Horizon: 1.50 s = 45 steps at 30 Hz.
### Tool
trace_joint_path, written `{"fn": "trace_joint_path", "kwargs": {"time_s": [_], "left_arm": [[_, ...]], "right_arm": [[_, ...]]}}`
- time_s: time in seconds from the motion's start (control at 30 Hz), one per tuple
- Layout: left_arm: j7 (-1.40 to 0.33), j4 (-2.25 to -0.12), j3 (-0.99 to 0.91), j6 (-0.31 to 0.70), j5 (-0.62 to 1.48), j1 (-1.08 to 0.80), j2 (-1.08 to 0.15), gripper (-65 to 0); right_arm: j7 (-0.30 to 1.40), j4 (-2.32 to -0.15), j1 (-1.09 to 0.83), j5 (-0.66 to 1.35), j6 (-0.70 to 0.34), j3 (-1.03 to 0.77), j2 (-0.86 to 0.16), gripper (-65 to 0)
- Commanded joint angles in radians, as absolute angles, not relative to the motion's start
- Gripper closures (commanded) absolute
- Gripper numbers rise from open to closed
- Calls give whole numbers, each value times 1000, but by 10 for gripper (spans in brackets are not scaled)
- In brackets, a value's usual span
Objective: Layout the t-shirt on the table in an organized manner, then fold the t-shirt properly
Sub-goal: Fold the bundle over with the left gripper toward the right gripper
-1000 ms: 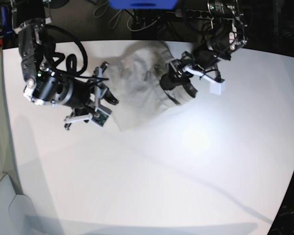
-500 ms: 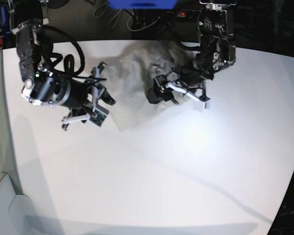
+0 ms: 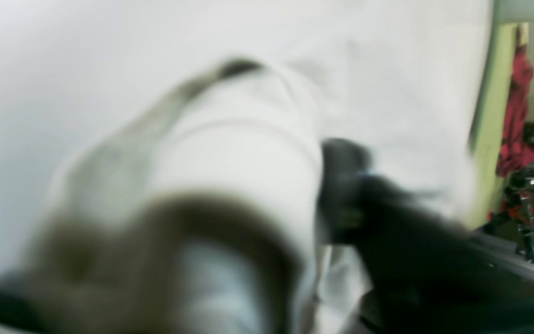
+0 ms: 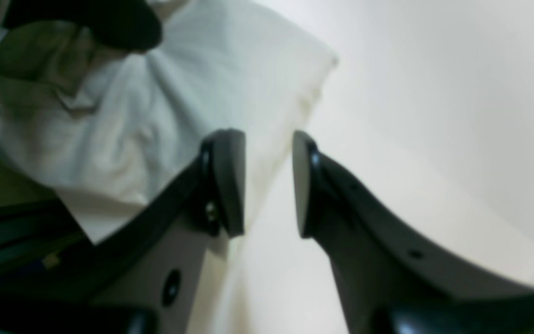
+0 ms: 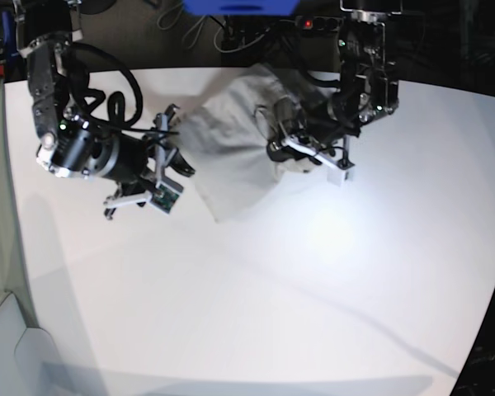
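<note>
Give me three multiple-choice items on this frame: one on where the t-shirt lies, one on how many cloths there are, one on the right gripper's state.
1. Where on the table does the t-shirt lie?
A. near its far edge, between the two arms
B. at its near edge
C. hanging off its side

2. How many cloths are in view?
A. one
B. two
C. three

3. How does the right gripper stand?
A. clamped on a sleeve
B. open and empty beside the shirt's edge
C. out of sight

Answers: 1 A, the base view shows it bunched up by the far edge; 2 A, only the one pale shirt shows; 3 B, the right wrist view shows a clear gap between its pads with nothing in it.
</note>
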<state>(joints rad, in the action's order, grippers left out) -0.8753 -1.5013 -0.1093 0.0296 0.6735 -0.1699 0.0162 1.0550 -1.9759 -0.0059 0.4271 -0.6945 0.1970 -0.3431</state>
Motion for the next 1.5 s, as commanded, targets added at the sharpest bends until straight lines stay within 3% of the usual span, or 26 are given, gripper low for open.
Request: {"fn": "trace_joint_path", "kwargs": {"time_s": [0.0, 0.03, 0.13, 0.23, 0.57, 0.67, 0.93, 1.03, 1.23, 1.47], "left_arm": [[-915, -1481, -85, -5, 634, -154, 4, -61], [-929, -1466, -71, -5, 636, -142, -8, 0], [-967, -1437, -33, -5, 630, -102, -22, -21], [-980, -1451, -30, -5, 628, -87, -25, 0], [-978, -1475, 124, -5, 631, 56, -179, -2], [-978, -1475, 122, -5, 633, 70, -182, -2], [-972, -1475, 128, -4, 630, 71, -174, -2], [-974, -1475, 127, -1, 630, 70, -183, -2], [-969, -1475, 128, 2, 630, 64, -183, -2], [-966, -1474, 124, 2, 630, 85, -183, -2]], "right_arm": [[1036, -1992, 8, 441, -698, 191, -348, -185], [1036, -1992, 8, 441, -698, 191, -348, -185], [1036, -1992, 8, 441, -698, 191, -351, -185], [1036, -1994, 8, 441, -698, 191, -352, -185], [1038, -1995, -15, 446, -698, 59, -344, -185], [1038, -1995, -42, 446, -698, 56, -292, -182], [1029, -1974, -47, 440, -698, 56, -127, -9], [1027, -1908, -36, 440, -698, 56, -107, 0], [946, -1670, -13, 441, -698, 59, -107, 0], [851, -1607, -68, 441, -698, 58, -193, 0]]}}
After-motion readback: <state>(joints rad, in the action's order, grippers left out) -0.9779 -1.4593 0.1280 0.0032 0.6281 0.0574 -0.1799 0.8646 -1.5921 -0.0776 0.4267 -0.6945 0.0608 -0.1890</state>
